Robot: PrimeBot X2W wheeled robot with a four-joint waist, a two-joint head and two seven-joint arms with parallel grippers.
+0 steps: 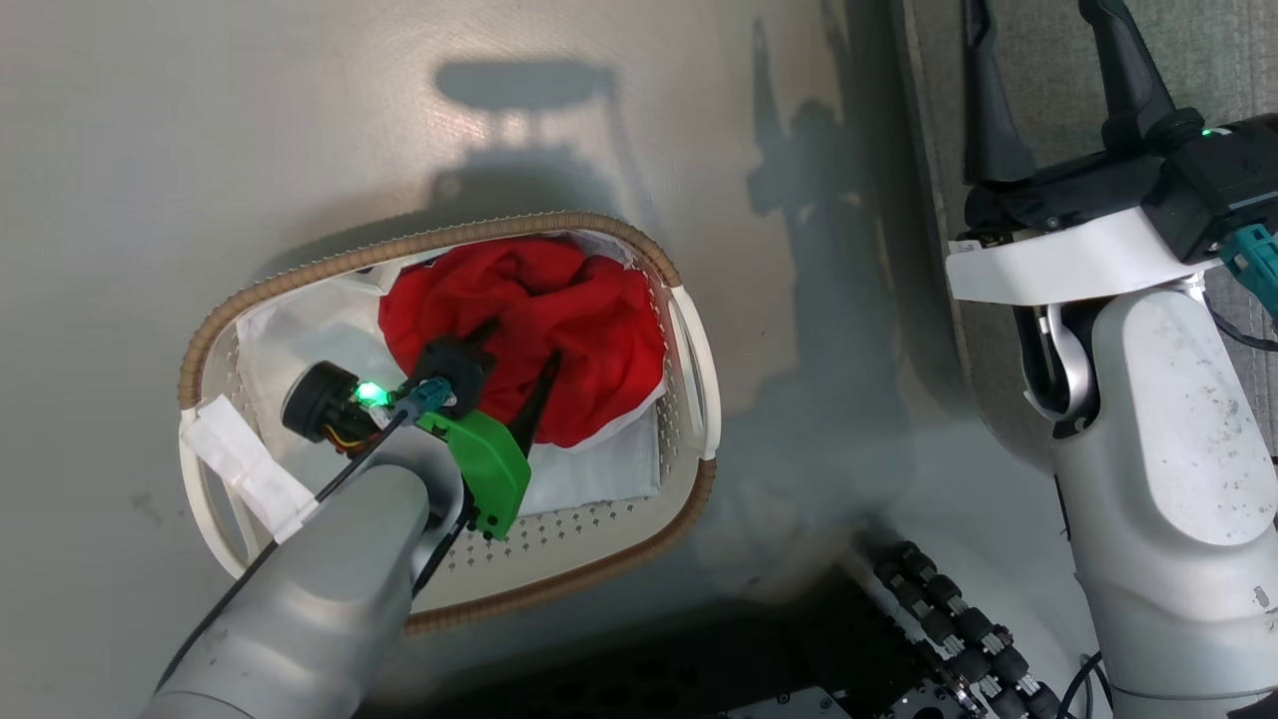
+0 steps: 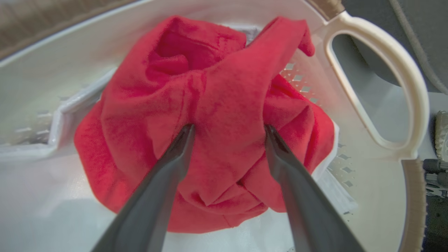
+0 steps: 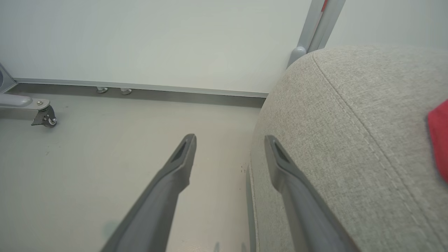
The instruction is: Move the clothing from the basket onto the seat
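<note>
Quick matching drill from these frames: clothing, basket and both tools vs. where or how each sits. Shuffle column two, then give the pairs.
1 clothing
2 left tool
3 right tool
4 basket

A open, at the edge of the seat
B on the floor, tan rim
C bunched in a red heap
D open, straddling a red fold

Pairs: 1-C, 2-D, 3-A, 4-B

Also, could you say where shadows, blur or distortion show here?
Head view: dark shadows fall on the glossy floor beyond the basket. Left wrist view: the wide lens stretches the left gripper, blurring it near the bottom edge. Right wrist view: even light, seat weave crisp.
</note>
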